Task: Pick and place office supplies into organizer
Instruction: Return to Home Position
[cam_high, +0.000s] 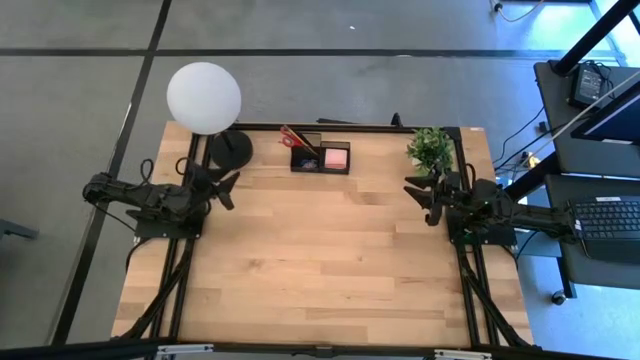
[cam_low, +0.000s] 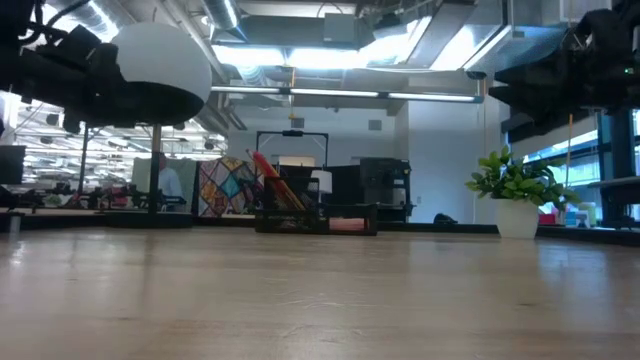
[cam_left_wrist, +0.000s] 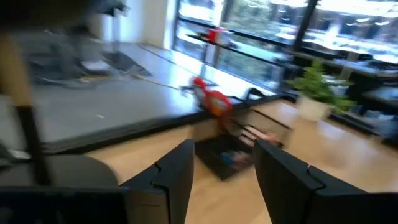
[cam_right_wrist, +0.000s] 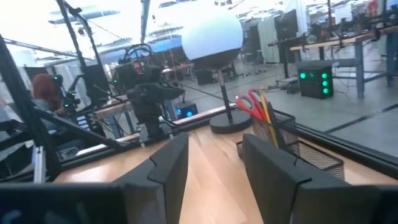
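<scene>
We find the black organizer (cam_high: 320, 158) at the far edge of the table (cam_high: 320, 270), between the lamp base (cam_high: 230, 150) and the potted plant (cam_high: 431, 148), and nearer the lamp. The red-handled scissors (cam_high: 293, 136) stand in its compartment on the lamp side, handles up and leaning outward. The right wrist view shows a thin pencil (cam_right_wrist: 268, 115) upright just beside them. The pink sticky-note pad (cam_high: 336, 157) lies flat in the compartment on the plant side. From table height we can make out little else inside the organizer.

The left gripper (cam_high: 231, 190) hangs above the table's left side, close to the lamp base and well apart from the organizer. Its two fingers (cam_left_wrist: 174, 180) are spread, with nothing between them. The right gripper (cam_high: 419, 200) hangs over the right side, just in front of the plant. Its fingers (cam_right_wrist: 168, 165) are likewise parted and hold nothing. The lamp's white globe (cam_high: 204, 97) overhangs the table's far left corner.
</scene>
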